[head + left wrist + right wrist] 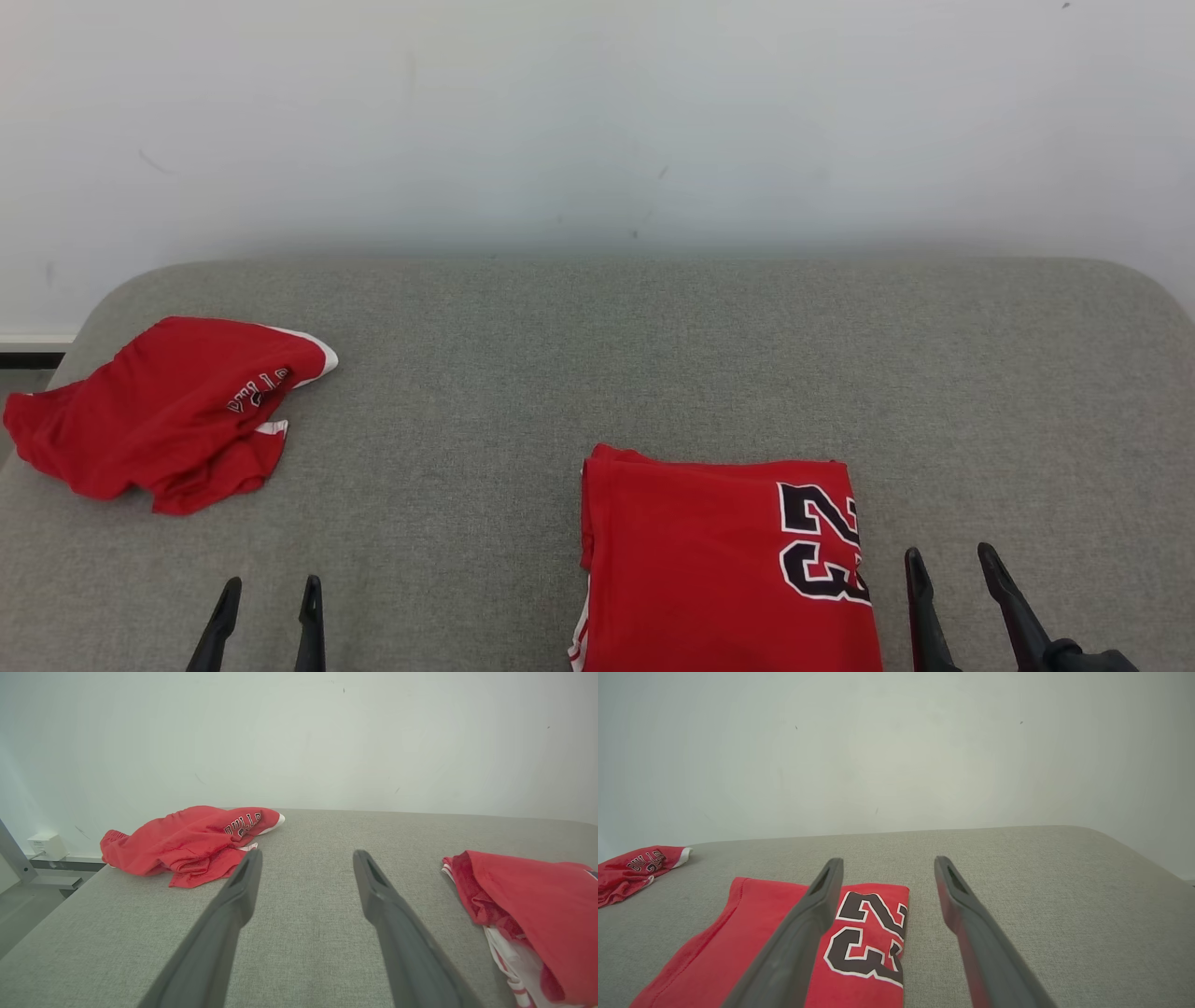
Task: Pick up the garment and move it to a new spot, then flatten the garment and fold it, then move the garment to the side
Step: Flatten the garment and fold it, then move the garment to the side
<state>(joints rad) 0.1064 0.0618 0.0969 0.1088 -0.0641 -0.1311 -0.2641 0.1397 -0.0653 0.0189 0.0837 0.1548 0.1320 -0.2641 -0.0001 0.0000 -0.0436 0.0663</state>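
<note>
OP: Nearest up, the left gripper (271, 581) and the right gripper (949, 551) are cut off by the bottom edge, so only the dark tapered fingers (1016, 597) are seen. Both pairs are spread wide, with nothing held between them. Can the garment be placed?

Reply: yep. A folded red jersey (709, 560) is laid just beside the right gripper, on its left, and it looks apart from the fingers as far as can be told. Its near end is cropped by the frame, so the full outline can't be made out. A black "23" outlined in white is printed near its right edge. White striped trim (509, 961) is glimpsed under the fold in the left wrist view.

OP: and room to move?

Reply: plenty. Bare grey woven padding (560, 355) is left open between the jersey and the far rounded corners, and ahead of the left gripper too. Further back, a crumpled red garment (159, 411) is bunched close to the left edge. White trim and black lettering are partly readable, the rest lost in folds. A plain pale wall (597, 112) is met behind the far edge.
</note>
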